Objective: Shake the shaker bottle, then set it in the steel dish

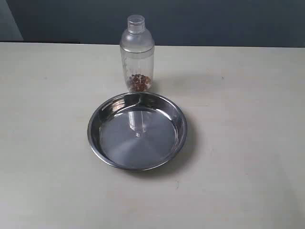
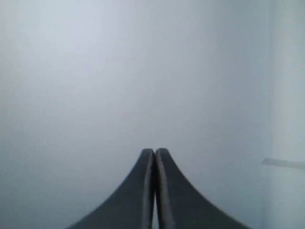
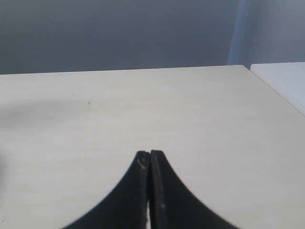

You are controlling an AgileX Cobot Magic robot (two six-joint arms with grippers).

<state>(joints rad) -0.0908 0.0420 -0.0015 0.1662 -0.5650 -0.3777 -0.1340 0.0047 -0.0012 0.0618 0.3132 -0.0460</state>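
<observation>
The clear shaker bottle (image 1: pixel 137 53) stands upright on the pale table, with brown granules at its bottom. Just in front of it lies the round steel dish (image 1: pixel 102 145), holding nothing; its mirror bottom reflects the bottle. Neither arm shows in the exterior view. In the left wrist view my left gripper (image 2: pixel 154 150) is shut with nothing between its fingers, facing a blank grey wall. In the right wrist view my right gripper (image 3: pixel 149 153) is shut on nothing above bare tabletop. Bottle and dish are out of both wrist views.
The table (image 1: pixel 248 143) is pale beige with a dark wall behind its far edge. In the right wrist view the table edge (image 3: pixel 274 88) runs along one side, with a white surface (image 3: pixel 286 78) beyond it.
</observation>
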